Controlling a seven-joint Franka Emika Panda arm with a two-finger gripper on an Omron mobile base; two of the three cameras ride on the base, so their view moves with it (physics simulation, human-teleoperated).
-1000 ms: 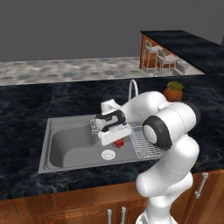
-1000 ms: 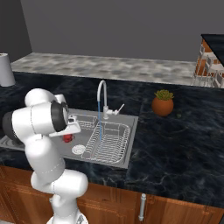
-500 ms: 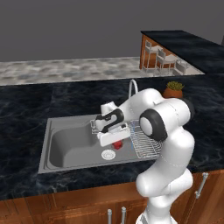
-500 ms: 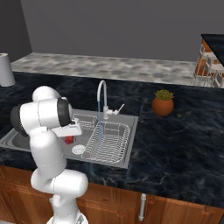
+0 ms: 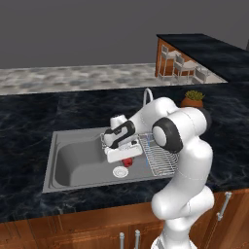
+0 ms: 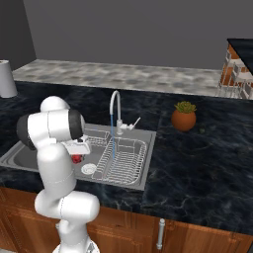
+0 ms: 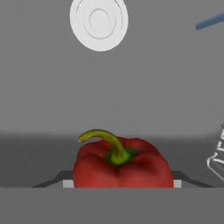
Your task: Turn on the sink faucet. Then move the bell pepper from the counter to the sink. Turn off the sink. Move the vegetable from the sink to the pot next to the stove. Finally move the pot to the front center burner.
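A red bell pepper (image 7: pixel 122 168) with a curved green stem sits between the fingers of my gripper (image 7: pixel 122 180), which is shut on it. The hand holds the bell pepper (image 5: pixel 127 161) low inside the grey sink (image 5: pixel 73 165), close above the basin floor and beside the white drain (image 5: pixel 120 171). From the right base view the pepper (image 6: pixel 76 158) shows just under the white hand, left of the drain (image 6: pixel 89 169). The curved faucet (image 6: pixel 115 106) stands behind the sink, and a thin blue stream of water (image 6: pixel 113 141) falls from its spout.
A wire dish rack (image 5: pixel 160 155) fills the sink's right part, close beside the hand. A potted plant (image 6: pixel 184 116) stands on the dark counter to the right. A white roll (image 6: pixel 7 79) stands at the far left. Wooden cabinet fronts (image 6: pixel 188 237) run below the counter.
The hand has sunk a little deeper into the sink with the pepper still in its grip, and the arm's elbow has swung upward.
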